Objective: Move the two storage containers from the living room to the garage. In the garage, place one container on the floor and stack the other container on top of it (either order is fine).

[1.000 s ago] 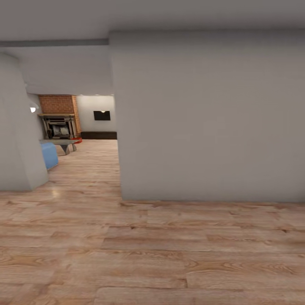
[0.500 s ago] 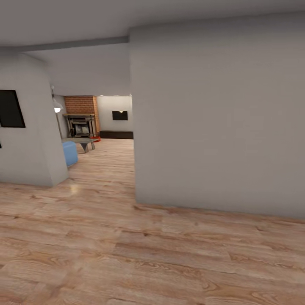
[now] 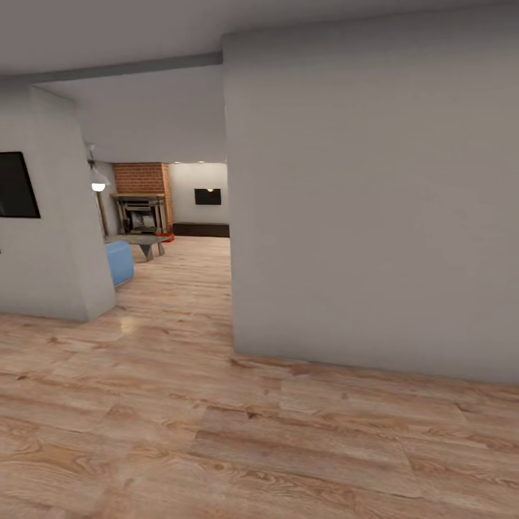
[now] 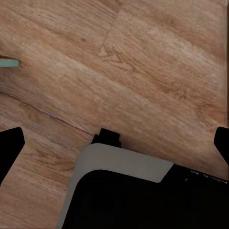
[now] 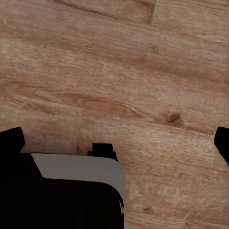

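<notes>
The two storage containers are out of view. Far down the passage lies the living room, with its red brick chimney (image 3: 140, 178) over the fireplace (image 3: 138, 214), a black TV (image 3: 207, 196) and a long dark bench (image 3: 203, 229). A small red spot (image 3: 167, 236) by the fireplace is too small to identify. In the left wrist view my left gripper (image 4: 116, 143) hangs open over the wood-plank floor (image 4: 157, 71). My right gripper (image 5: 117, 143) is open too, above the same planks (image 5: 119, 71). Nothing sits between either pair of fingers.
A broad grey wall (image 3: 375, 202) blocks the right half of the head view, its corner standing at mid-picture. At the left stands another wall corner (image 3: 50, 238) bearing a black panel (image 3: 16, 185). Beyond it are a blue seat (image 3: 120, 261), a low grey table (image 3: 140, 244) and a lamp (image 3: 99, 186).
The whole head view has slid to the right, so the camera has turned left. The black panel on the left wall has come into sight. No object has moved.
</notes>
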